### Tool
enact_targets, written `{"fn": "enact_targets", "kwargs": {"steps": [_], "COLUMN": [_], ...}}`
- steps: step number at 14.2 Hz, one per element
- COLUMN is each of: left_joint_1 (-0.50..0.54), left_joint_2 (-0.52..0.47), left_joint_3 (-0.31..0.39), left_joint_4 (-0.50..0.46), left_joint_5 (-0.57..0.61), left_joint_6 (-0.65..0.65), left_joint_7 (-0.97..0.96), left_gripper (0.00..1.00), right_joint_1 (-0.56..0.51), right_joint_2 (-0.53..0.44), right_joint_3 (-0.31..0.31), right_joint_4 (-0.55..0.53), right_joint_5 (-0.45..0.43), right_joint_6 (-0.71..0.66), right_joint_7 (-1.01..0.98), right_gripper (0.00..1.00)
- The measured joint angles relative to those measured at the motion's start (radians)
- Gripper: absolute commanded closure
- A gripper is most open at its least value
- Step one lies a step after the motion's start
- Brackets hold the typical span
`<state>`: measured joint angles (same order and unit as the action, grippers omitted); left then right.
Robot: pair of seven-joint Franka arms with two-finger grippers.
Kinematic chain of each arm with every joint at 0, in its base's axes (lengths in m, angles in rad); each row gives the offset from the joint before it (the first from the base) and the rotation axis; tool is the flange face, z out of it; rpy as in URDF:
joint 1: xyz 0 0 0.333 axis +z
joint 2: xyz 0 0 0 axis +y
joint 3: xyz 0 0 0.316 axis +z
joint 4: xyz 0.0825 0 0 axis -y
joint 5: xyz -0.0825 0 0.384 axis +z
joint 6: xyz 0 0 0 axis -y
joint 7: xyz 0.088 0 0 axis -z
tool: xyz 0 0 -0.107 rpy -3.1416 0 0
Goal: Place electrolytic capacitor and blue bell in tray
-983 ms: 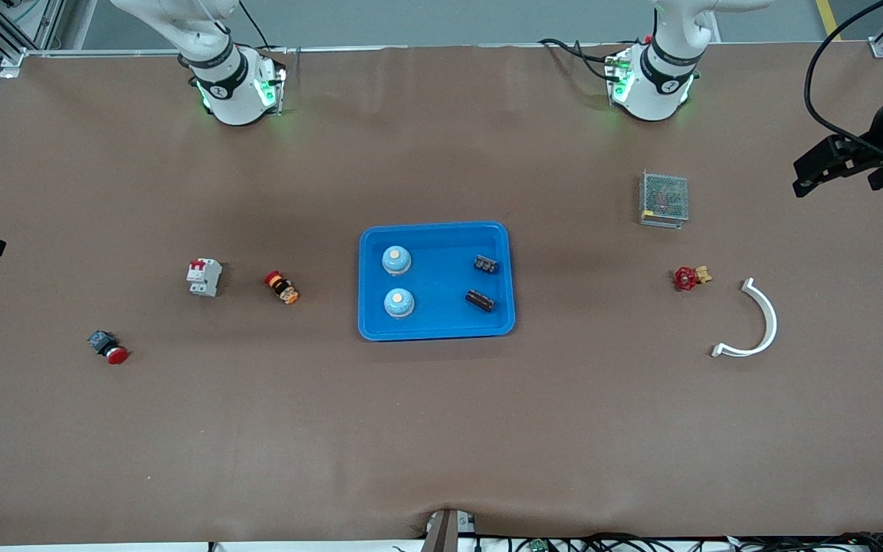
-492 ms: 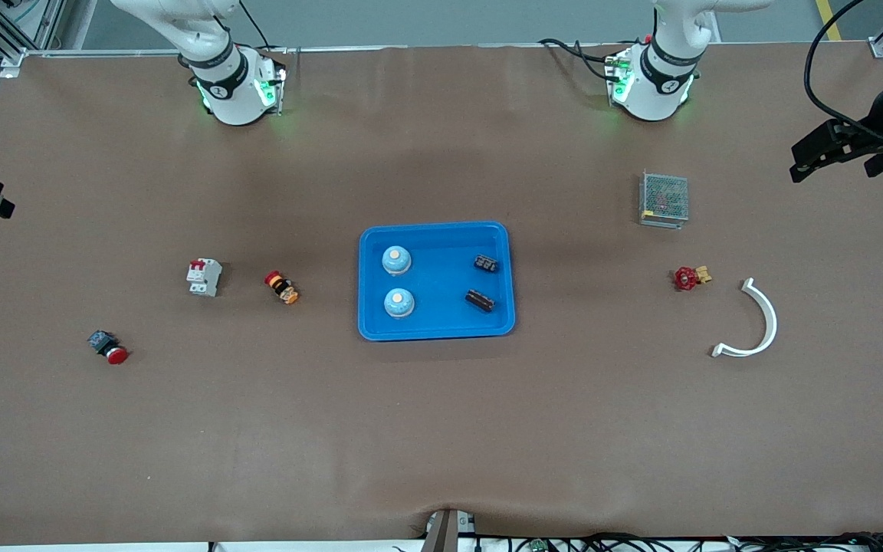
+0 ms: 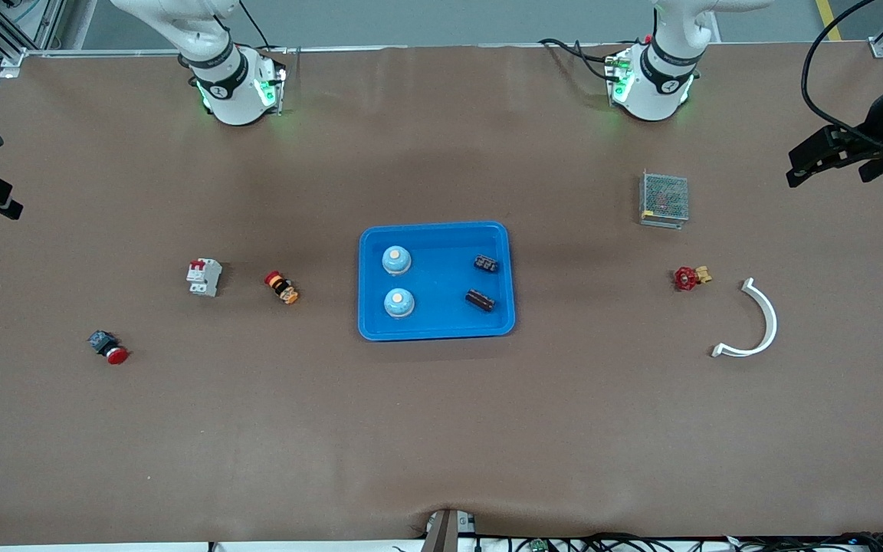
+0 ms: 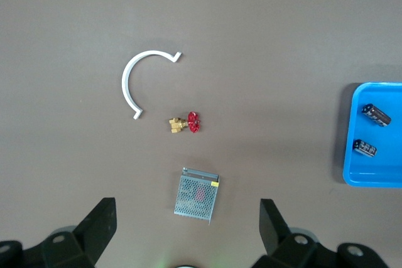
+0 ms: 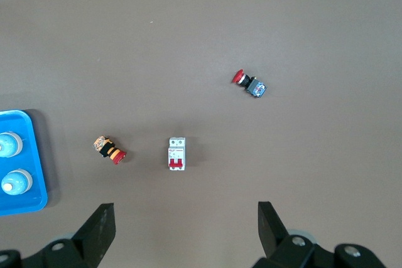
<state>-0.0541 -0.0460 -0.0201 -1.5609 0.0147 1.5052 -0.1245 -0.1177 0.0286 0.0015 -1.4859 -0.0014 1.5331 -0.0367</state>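
Now both arms have drawn up toward the table's end edges: left gripper (image 4: 185, 230) and right gripper (image 5: 185, 230), fingers spread, empty. Mid-table, the tray (image 3: 436, 331) holds two blue bells (image 3: 396, 260) and, seemingly, two capacitors (image 3: 486, 264). Task likely complete.
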Motion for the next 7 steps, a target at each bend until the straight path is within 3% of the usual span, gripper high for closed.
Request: {"fn": "enact_targets", "kwargs": {"steps": [7], "left_joint_1": [-0.003], "left_joint_2": [-0.018], "left_joint_3": [-0.012], "left_joint_4": [-0.039], "left_joint_5": [0.000], "left_joint_6": [0.036], "left_joint_7": [0.000], "left_gripper": [0.00], "right_joint_1": [0.025], "right_joint_2": [0.000], "right_joint_3": [0.002], "right_joint_4": [0.000], "right_joint_5": [0.000], "right_joint_6": [0.006], "right_joint_7": [0.016], "right_gripper": [0.00]}}
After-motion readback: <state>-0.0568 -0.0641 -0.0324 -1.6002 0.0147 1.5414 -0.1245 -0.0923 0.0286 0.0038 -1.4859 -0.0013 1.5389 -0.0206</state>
